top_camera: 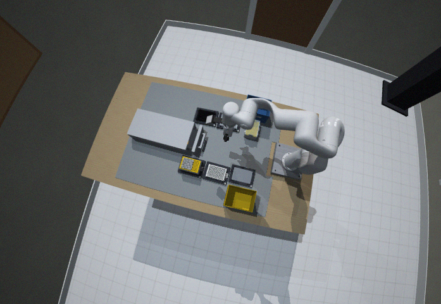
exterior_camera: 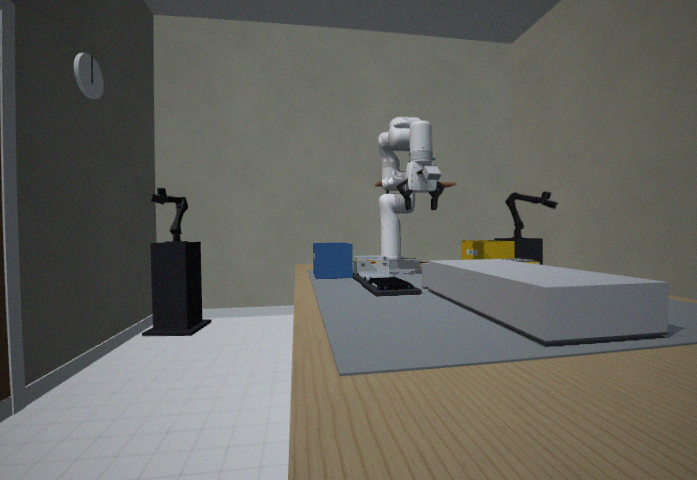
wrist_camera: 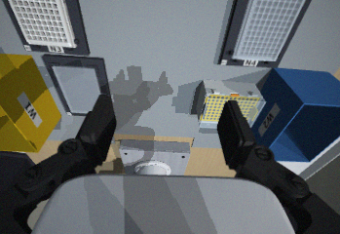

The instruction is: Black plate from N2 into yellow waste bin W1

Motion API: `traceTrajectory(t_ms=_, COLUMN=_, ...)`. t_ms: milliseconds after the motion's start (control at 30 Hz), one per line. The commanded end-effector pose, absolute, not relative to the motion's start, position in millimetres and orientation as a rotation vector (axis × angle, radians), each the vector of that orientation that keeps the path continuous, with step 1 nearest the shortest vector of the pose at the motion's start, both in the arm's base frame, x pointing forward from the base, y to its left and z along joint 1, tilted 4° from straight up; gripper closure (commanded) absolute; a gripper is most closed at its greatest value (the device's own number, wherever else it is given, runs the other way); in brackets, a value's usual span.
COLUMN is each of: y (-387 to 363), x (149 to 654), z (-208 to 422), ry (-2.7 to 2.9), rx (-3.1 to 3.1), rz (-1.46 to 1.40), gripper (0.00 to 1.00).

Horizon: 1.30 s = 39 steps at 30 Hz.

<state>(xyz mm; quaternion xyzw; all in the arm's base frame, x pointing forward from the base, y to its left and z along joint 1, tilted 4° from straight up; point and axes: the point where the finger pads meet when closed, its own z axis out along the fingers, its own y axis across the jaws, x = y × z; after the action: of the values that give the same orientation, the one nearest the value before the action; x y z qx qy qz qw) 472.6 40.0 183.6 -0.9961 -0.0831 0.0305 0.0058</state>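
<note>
A black plate (top_camera: 205,115) lies in a nest at the far side of the grey mat, by the cooler's end. It also shows in the exterior view (exterior_camera: 385,284). I cannot read its nest label, and it is outside the wrist view. The yellow bin W1 (top_camera: 240,198) stands upright and looks empty at the mat's near edge. Its label shows in the wrist view (wrist_camera: 12,107). My gripper (top_camera: 226,137) (exterior_camera: 419,200) hangs high above the middle of the mat, between the black plate and the tip box. Its fingers are wide open with nothing between them.
The long grey cooler (top_camera: 161,128) has its drawer (top_camera: 199,140) out toward the gripper. The near row holds a yellow plate (top_camera: 191,164), a white plate in N3 (wrist_camera: 43,21) and a grey-filled nest (wrist_camera: 75,83). N4 (wrist_camera: 267,29), the tip box (wrist_camera: 228,104) and blue bin W2 (wrist_camera: 299,112) are on the far side.
</note>
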Motion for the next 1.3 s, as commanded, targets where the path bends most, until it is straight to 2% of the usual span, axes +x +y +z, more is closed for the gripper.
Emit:
traceTrajectory(t_ms=0, y=27.0, x=494.8, z=176.1, ry=-0.262, rx=-3.117, rz=0.090, gripper=0.00)
traceTrajectory(t_ms=1267, y=-61.8, x=625.8, z=114.4, ry=-0.262, rx=-3.118, rz=0.089, gripper=0.00)
